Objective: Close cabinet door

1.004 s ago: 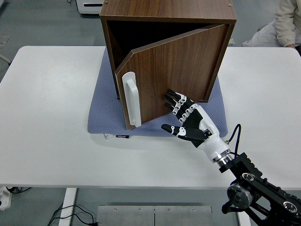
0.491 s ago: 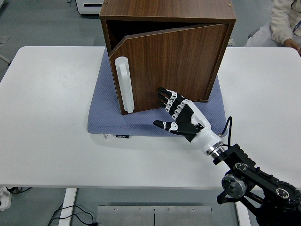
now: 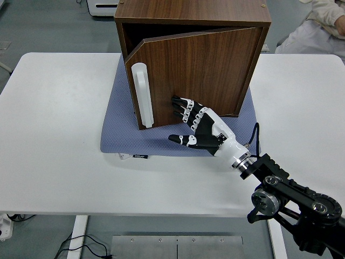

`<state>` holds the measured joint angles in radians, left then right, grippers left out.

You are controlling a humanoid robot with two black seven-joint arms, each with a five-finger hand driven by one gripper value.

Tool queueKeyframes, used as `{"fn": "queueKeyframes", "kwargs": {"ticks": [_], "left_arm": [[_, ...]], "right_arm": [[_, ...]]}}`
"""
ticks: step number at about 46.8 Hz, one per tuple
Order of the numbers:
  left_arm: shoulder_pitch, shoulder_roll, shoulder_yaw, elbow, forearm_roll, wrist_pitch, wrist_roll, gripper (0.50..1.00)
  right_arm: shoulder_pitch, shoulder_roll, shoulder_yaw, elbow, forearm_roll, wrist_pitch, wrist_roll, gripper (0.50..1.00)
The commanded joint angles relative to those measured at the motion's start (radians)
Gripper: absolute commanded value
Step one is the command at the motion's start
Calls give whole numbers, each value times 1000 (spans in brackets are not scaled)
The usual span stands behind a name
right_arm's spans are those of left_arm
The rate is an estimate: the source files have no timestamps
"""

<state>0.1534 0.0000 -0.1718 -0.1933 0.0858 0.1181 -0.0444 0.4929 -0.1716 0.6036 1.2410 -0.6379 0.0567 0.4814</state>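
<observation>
A dark wooden cabinet [image 3: 194, 13] stands on a blue mat [image 3: 118, 129] at the middle back of the white table. Its door [image 3: 199, 70] hangs slightly ajar, hinged on the right, with a narrow dark gap along the top left. A long white handle [image 3: 142, 94] runs down the door's left edge. My right hand [image 3: 183, 116] comes in from the lower right, open, fingers stretched flat with the fingertips [image 3: 178, 105] pressed on the lower door face to the right of the handle. The thumb [image 3: 180, 140] sticks out to the left above the mat. No left arm shows.
A person in light clothing [image 3: 323, 24] sits at the top right, behind the table. The white table [image 3: 54, 135] spreads wide on both sides of the mat. A white device [image 3: 102, 8] stands on the floor at the top, behind the cabinet.
The door has swung from well open to nearly shut over the second, most of it early. My right hand has followed it, moving left and toward the cabinet with fingers on the door.
</observation>
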Motion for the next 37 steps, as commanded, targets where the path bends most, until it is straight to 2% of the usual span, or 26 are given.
{"fn": "queueKeyframes", "kwargs": {"ticks": [1, 20, 37], "left_arm": [[0, 0, 0, 0, -1, 0, 0, 1000], [0, 0, 0, 0, -1, 0, 0, 1000], [0, 0, 0, 0, 0, 0, 0, 1000]], "right_arm": [[19, -20, -1, 0, 21, 0, -6, 1000], [62, -57, 1, -25, 95, 3, -7, 1000], [112, -85, 13, -57, 230, -12, -4, 1000]]}}
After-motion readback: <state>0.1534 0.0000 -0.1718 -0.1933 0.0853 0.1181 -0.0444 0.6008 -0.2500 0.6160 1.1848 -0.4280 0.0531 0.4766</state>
